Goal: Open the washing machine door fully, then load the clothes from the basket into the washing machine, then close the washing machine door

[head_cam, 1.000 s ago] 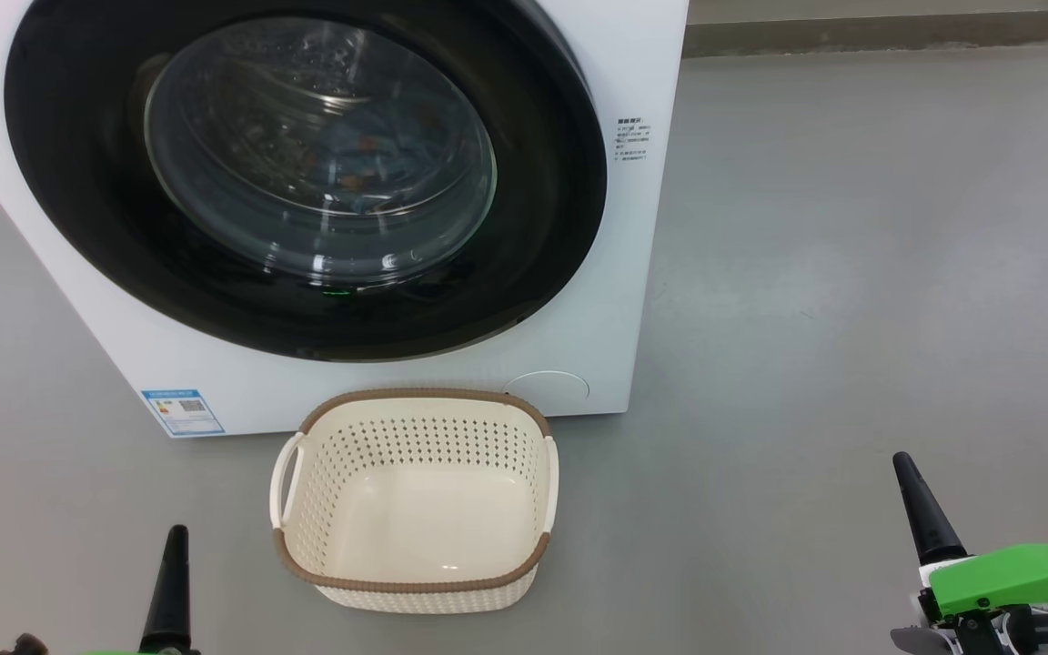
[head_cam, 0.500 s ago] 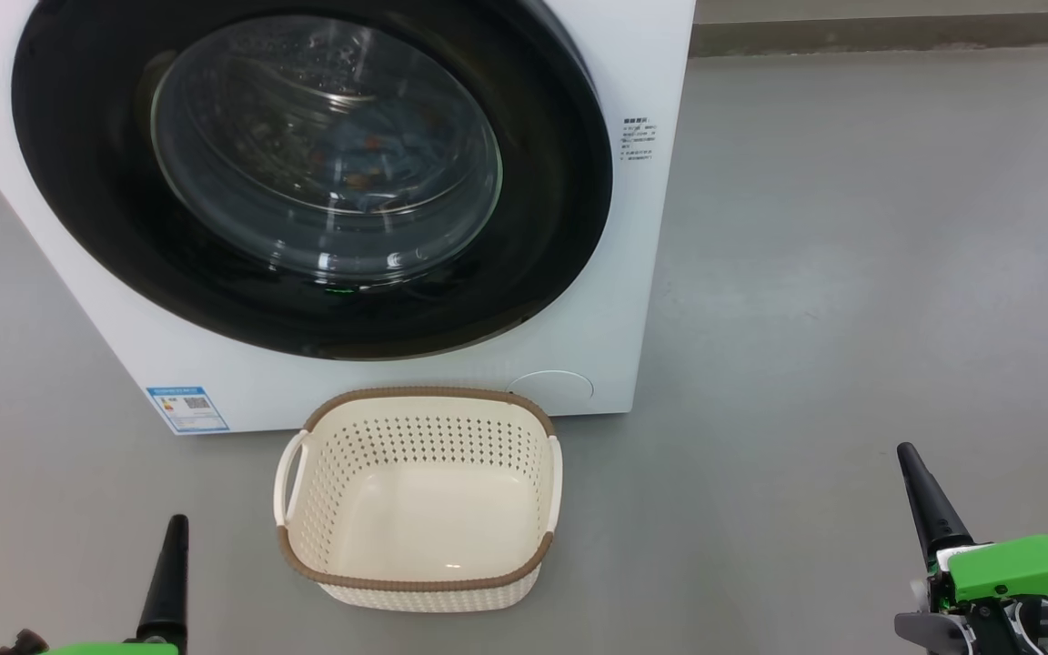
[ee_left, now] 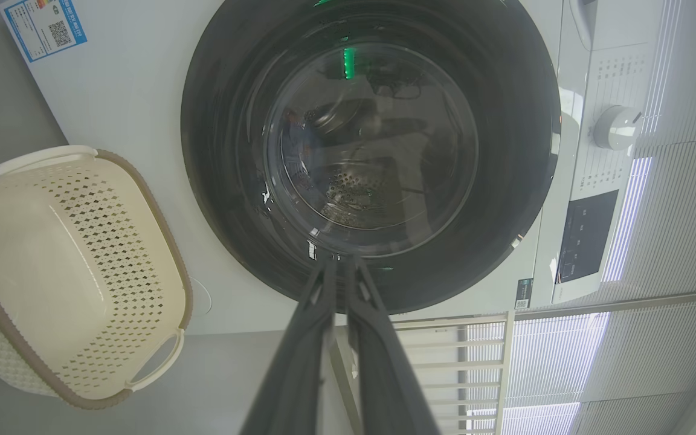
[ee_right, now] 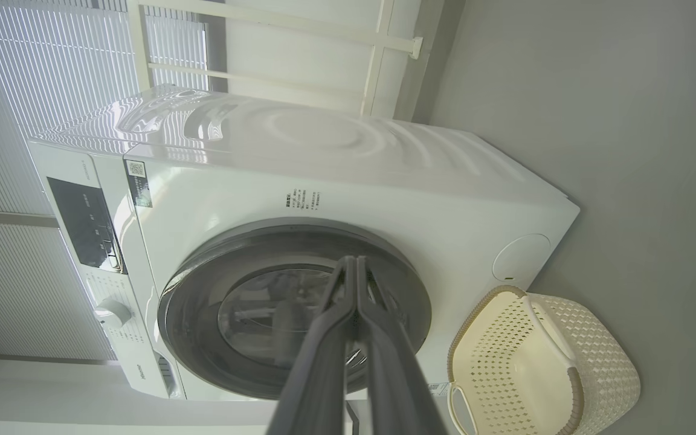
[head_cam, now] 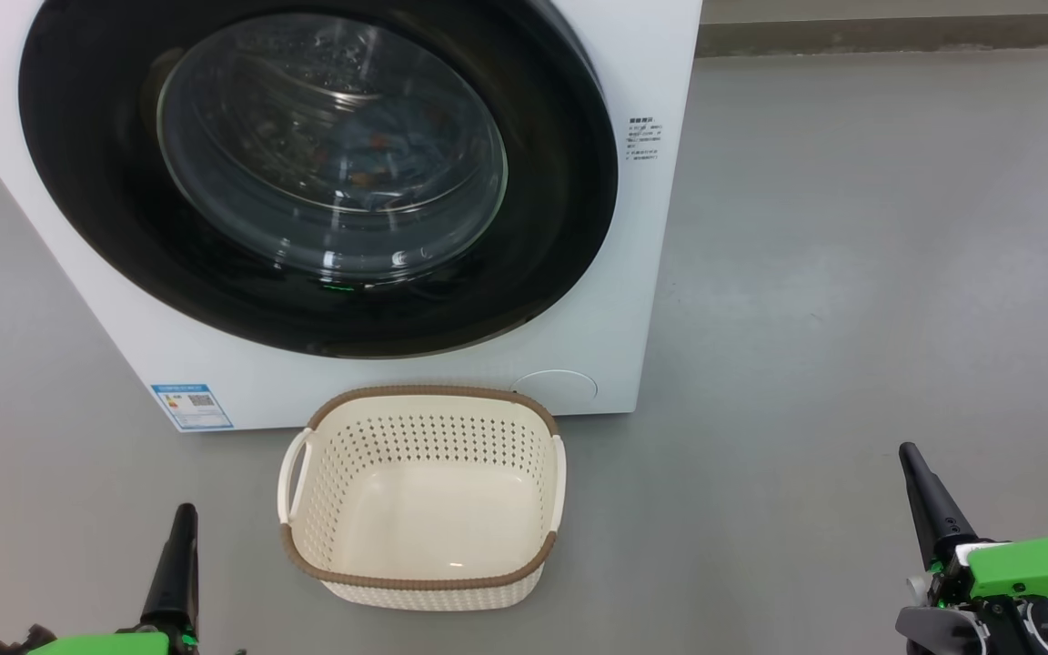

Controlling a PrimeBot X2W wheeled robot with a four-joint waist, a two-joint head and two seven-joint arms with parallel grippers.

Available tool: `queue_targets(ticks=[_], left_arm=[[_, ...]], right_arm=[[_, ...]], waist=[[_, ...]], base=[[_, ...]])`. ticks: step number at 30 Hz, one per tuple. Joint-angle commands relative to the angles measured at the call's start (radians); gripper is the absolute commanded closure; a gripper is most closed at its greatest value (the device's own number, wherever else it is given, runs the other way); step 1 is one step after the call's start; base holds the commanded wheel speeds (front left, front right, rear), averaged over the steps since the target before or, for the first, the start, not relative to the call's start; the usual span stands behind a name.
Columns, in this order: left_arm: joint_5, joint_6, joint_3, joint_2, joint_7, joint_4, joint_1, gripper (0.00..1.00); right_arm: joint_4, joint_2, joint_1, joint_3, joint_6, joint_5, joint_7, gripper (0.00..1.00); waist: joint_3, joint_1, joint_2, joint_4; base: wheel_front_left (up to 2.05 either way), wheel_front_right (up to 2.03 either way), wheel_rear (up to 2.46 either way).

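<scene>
Clothes (head_cam: pixel 377 155) are sitting behind shut washing machine door (head_cam: pixel 87 182), basket (head_cam: pixel 424 394) standing bare, so left gripper (head_cam: pixel 185 518) & right gripper (head_cam: pixel 908 455) are hanging low, pinched together w/ nothing held: job prob. done.

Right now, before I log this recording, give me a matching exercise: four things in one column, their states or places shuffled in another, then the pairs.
Column one:
1. washing machine door
2. basket
3. clothes
4. left end effector

Column two:
A. empty, standing on the grey floor
B. shut, holding nothing
C. closed against the washing machine
D. inside, seen through the door's glass

Pairs: 1-C; 2-A; 3-D; 4-B
</scene>
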Motion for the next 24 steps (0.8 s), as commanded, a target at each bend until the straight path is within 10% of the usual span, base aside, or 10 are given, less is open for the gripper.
queue_targets(ticks=[1, 24], left_arm=[[-0.021, 0.001, 0.034, 0.011, 0.009, -0.016, -0.042, 1.0], [-0.093, 0.001, 0.044, 0.002, 0.034, -0.012, -0.053, 1.0]], right_arm=[[-0.024, -0.007, -0.052, 0.007, 0.0, 0.039, 0.008, 1.0], [-0.023, 0.005, -0.058, -0.015, 0.0, 0.113, 0.034, 1.0]], waist=[[0.0, -0.0001, 0.0, 0.001], [0.0, -0.0001, 0.0, 0.005]], base=[[0.0, 0.0, 0.0], [0.0, 0.0, 0.0]])
